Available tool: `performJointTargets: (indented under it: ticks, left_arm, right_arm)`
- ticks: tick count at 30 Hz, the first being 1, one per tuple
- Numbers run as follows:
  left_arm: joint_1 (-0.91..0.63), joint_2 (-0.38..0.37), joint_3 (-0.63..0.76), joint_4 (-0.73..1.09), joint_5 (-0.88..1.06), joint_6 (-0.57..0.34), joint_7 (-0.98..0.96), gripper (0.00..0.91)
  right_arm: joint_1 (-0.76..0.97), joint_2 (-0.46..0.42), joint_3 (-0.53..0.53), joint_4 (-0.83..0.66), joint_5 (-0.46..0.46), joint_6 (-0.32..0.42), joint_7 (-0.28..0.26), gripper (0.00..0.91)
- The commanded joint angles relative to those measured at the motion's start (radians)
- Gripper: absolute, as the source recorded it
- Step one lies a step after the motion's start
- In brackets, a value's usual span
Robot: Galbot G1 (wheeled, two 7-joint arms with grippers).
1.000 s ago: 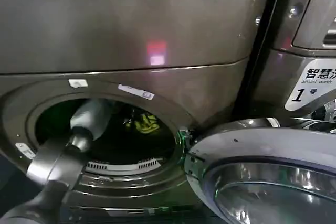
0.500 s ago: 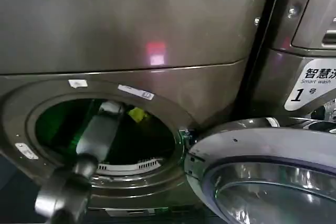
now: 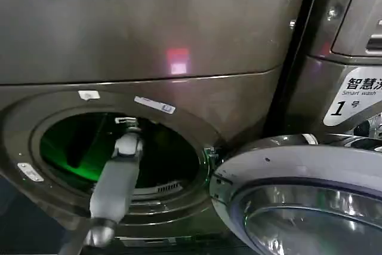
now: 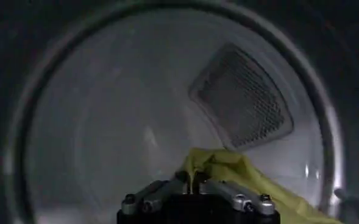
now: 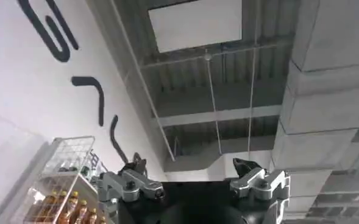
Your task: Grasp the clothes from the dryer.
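The clothes [image 4: 240, 173] now sit pinched in the left pincer [image 4: 194, 181], drawn back toward the dryer's opening.

The clothes [image 4: 240, 173] lie inside the dryer [image 3: 149, 40] drum; its open door [image 3: 298, 195] hangs right of the porthole.

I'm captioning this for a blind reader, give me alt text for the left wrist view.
The left end effector, fingers closed, pinches yellow-green clothes inside the dryer drum. A mesh vent panel sits on the drum's back wall beyond the clothes.
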Motion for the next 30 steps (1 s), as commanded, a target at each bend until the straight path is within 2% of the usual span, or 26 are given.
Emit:
performJointTargets:
  ticks: [1, 12, 15, 17, 30]
  left_arm:
    - [0.056, -0.002, -0.02, -0.13, -0.018, -0.034, -0.072, 0.0]
    - [0.03, -0.004, -0.017, -0.088, 0.002, 0.067, -0.054, 0.0]
    - [0.039, -0.005, -0.017, -0.106, 0.006, 0.142, -0.054, 0.0]
    - [0.037, -0.005, -0.017, -0.113, 0.014, 0.16, -0.053, 0.0]
    - [0.039, 0.004, -0.018, -0.132, 0.025, 0.199, -0.038, 0.0]
  right_arm:
    - [-0.006, 0.004, 0.003, -0.003, 0.004, 0.016, -0.01, 0.907]
    - [-0.014, 0.004, 0.018, -0.01, 0.006, 0.024, -0.009, 0.907]
    - [-0.017, 0.006, 0.033, -0.01, 0.001, 0.003, -0.011, 0.907]
    - [-0.017, 0.008, 0.035, -0.008, 0.0, -0.003, -0.013, 0.907]
    - [-0.018, 0.007, 0.039, -0.004, -0.007, -0.02, -0.02, 0.907]
